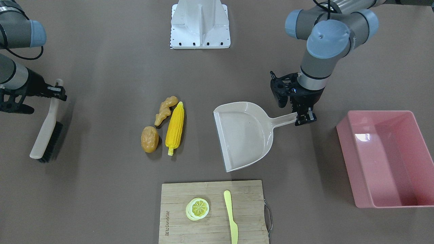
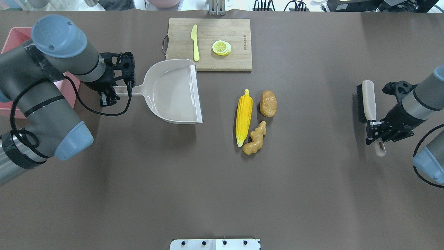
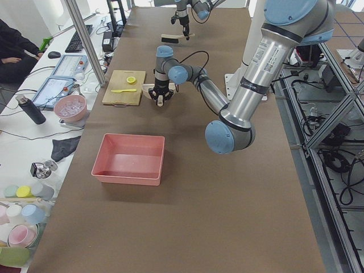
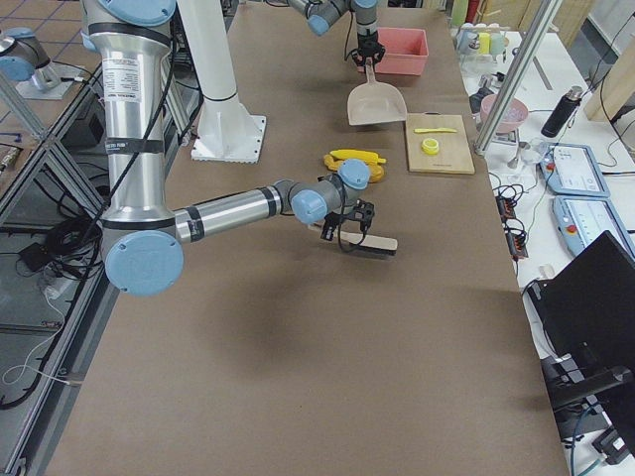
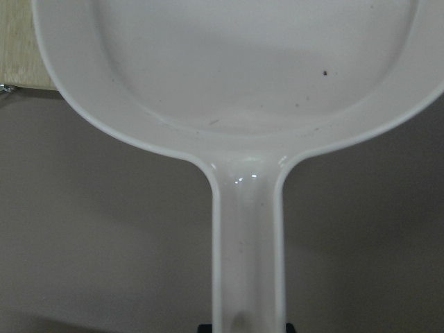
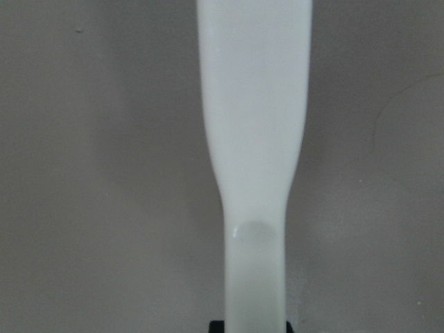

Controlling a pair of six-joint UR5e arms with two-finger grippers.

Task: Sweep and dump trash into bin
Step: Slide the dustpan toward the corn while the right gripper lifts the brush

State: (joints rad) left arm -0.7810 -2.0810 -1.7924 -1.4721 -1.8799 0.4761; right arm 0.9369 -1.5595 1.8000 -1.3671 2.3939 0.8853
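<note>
Your left gripper (image 2: 116, 93) pinched the dustpan (image 2: 170, 92), your right gripper (image 2: 374, 134) the brush (image 2: 367, 100). The trash (image 2: 244, 116) lay between them, the bin (image 1: 383, 159) beyond the dustpan. You likely needed the dustpan's lip flat beside the trash before sweeping.

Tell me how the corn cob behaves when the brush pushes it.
The corn cob is long and round, so it probably rolls sideways toward the dustpan. Its tapered tip may make it veer. Its glossy look suggests stiffness.

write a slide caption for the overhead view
Left claw holds the dustpan, right claw the brush; corn, potato and ginger lie between, bin at far left.
</note>
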